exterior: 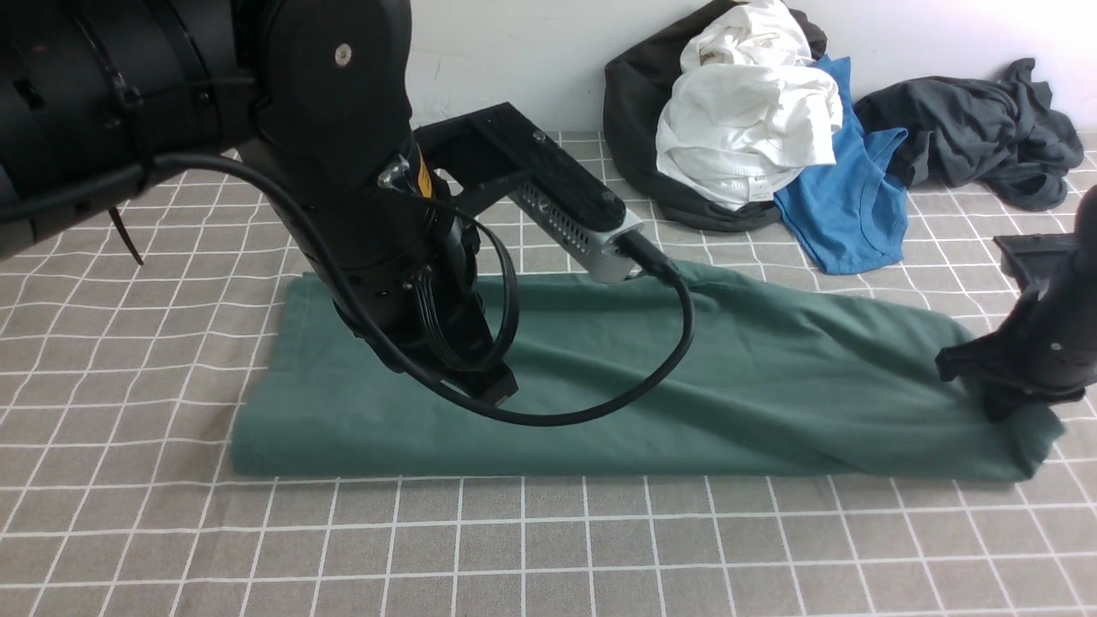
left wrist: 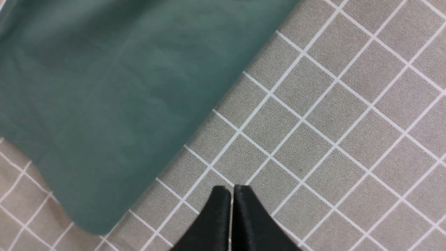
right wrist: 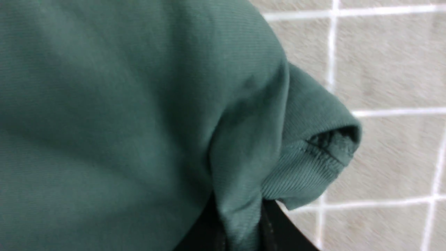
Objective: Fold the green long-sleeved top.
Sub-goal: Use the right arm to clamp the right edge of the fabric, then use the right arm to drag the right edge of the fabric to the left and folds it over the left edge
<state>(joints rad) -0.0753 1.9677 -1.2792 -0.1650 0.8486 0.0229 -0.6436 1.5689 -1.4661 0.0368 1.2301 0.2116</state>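
Note:
The green long-sleeved top [exterior: 686, 386] lies across the checked tablecloth as a long folded strip, running left to right. My left gripper [exterior: 501, 396] hovers over its left part, shut and empty. In the left wrist view that gripper [left wrist: 232, 190] is above bare cloth beside the top's rounded edge [left wrist: 104, 87]. At the strip's right end my right gripper [exterior: 998, 411] is shut on the fabric. The right wrist view shows a fold of the green top [right wrist: 122, 104] pinched between the jaws of the right gripper [right wrist: 240, 226], with a ribbed cuff [right wrist: 306, 174] sticking out beside it.
Against the back wall a white garment [exterior: 746, 111] sits on a dark one. A bright blue top [exterior: 848, 206] lies next to them, and a charcoal-grey garment [exterior: 986, 137] is at the far right. The checked tablecloth [exterior: 548, 548] extends in front of the strip.

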